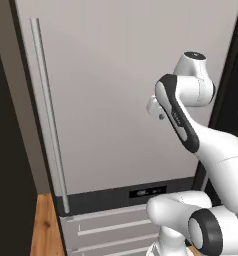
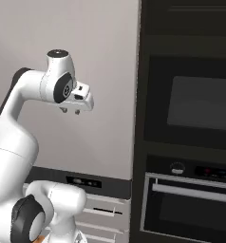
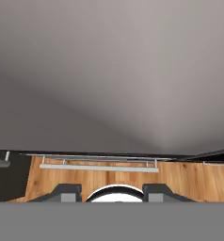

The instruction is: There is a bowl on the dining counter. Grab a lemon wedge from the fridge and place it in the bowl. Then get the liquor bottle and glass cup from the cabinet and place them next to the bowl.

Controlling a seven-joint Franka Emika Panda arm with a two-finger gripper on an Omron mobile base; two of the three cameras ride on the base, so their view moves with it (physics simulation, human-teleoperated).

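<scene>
The gripper (image 2: 70,111) hangs from the raised wrist with its fingertips pointing down, close in front of the closed fridge (image 1: 126,75) door; its jaws stand partly apart with nothing between them, which the hand view confirms, where the two dark tips frame the robot's own white-and-black base, with wooden floor (image 3: 189,181) and a drawer handle (image 3: 99,166) beyond. The step in hand looks like opening the fridge, and none of the task seems done yet. The long vertical bar handle (image 1: 50,120) sits well off to the gripper's left, near the door's far edge, so the hand is facing plain door panel rather than anything it can grip. To do this well, the wrist should probably turn so the fingers point at the door and straddle the bar crosswise, then travel left to about mid-height of the handle. The jaws likely need to spread somewhat wider before closing around the bar. The pull should follow the door's arc, not a straight line, or the grip may slip.
</scene>
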